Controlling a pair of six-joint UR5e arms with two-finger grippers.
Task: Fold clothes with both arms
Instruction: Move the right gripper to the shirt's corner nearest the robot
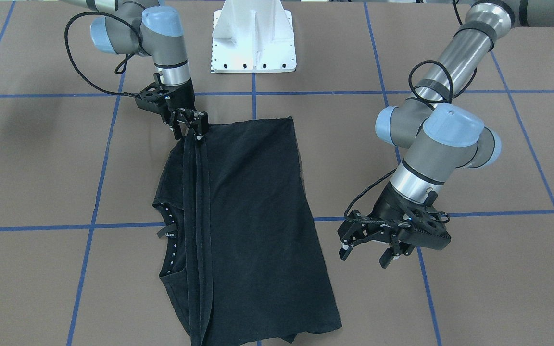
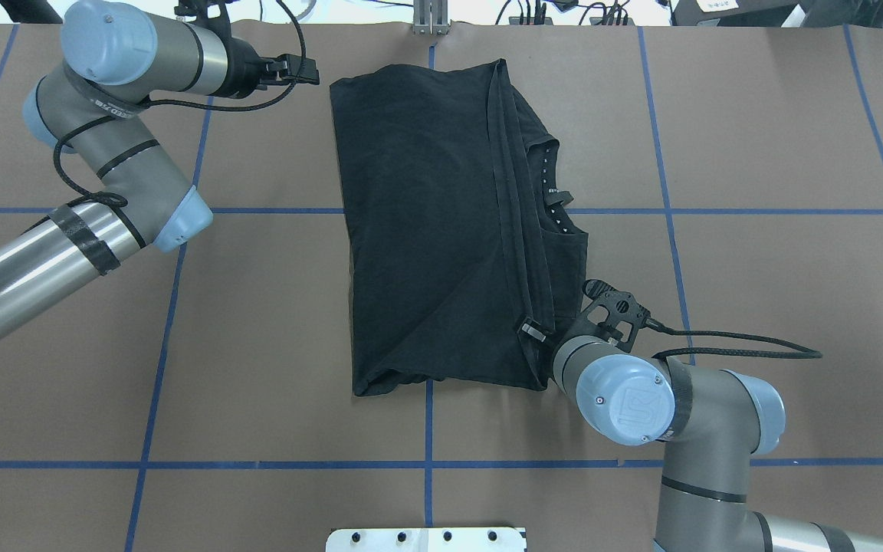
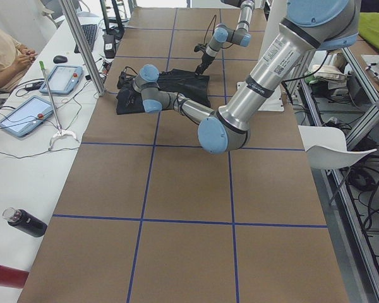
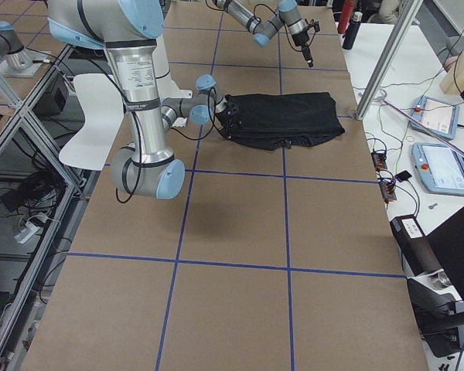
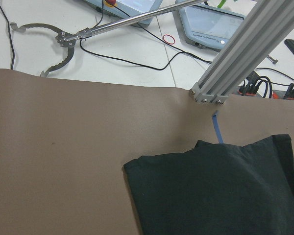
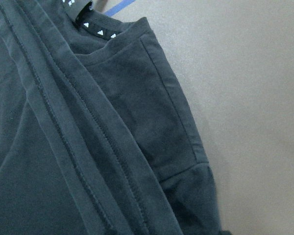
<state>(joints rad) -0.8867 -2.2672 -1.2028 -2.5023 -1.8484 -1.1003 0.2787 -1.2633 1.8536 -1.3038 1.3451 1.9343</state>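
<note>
- The black T-shirt (image 1: 253, 216) lies folded lengthwise at the centre of the front-facing view, its hem band doubled over the neckline side.
- The right end effector (image 1: 191, 126), upper left there, is pinched on the T-shirt's hem corner.
- The left end effector (image 1: 371, 250), lower right there, hangs spread apart, beside the shirt without touching it.
- The counter (image 1: 474, 298) is brown, gridded with blue tape (image 1: 498, 212); a white pedestal base (image 1: 254, 38) sits top centre.
- Only the left-side view shows a person (image 3: 3, 57) at upper left by tablets (image 3: 25, 117); the left wrist view shows a reacher tool (image 5: 63, 39) and an aluminium post (image 5: 235, 58).
</note>
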